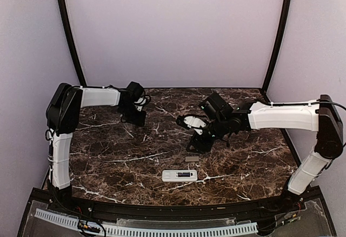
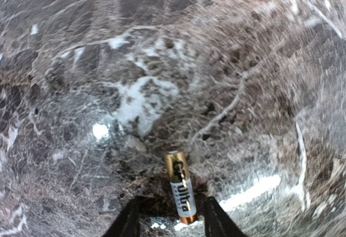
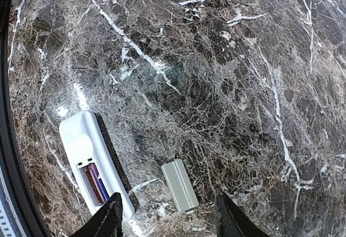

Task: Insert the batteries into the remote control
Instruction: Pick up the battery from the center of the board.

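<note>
Left wrist view first: the left gripper [image 2: 171,215] hangs low over the marble table [image 2: 135,86] with its fingers spread. One battery [image 2: 180,191] lies on the stone between the tips, gold end pointing away from the wrist, and neither finger seems to touch it. On the right wrist view, the right gripper [image 3: 168,212] is spread too and holds nothing. The remote control [image 3: 89,150] lies back-up just outside the fingertip on that view's left, its compartment open with a second battery [image 3: 96,182] seated inside. The small flat cover [image 3: 180,185] rests between the fingers, near the tips.
</note>
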{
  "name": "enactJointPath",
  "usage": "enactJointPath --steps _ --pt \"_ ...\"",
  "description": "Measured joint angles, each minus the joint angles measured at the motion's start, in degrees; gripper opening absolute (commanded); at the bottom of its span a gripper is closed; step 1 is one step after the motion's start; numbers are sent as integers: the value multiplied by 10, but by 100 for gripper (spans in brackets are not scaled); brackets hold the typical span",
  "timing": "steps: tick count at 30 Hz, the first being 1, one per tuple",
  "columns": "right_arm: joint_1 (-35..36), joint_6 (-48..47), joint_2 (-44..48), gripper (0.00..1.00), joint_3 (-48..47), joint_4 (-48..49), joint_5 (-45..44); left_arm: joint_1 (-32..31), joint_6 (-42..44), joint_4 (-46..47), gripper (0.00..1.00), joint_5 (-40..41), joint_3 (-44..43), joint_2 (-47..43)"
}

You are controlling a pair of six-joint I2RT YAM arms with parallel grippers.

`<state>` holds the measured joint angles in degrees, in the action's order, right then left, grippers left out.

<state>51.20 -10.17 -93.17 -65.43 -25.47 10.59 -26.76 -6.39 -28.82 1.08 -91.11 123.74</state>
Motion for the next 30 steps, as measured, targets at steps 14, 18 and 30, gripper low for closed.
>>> enactJointPath --steps 14,18,30 --pt "-2 10 5 55 0 -1 -1 6 19 8 0 -14 1 0" --pt "-13 31 25 54 0 -2 6 4 27 11 0 -15 47 -35" --pt "-89 230 118 62 -7 21 92 -214 115 19 0 11 197 -376"
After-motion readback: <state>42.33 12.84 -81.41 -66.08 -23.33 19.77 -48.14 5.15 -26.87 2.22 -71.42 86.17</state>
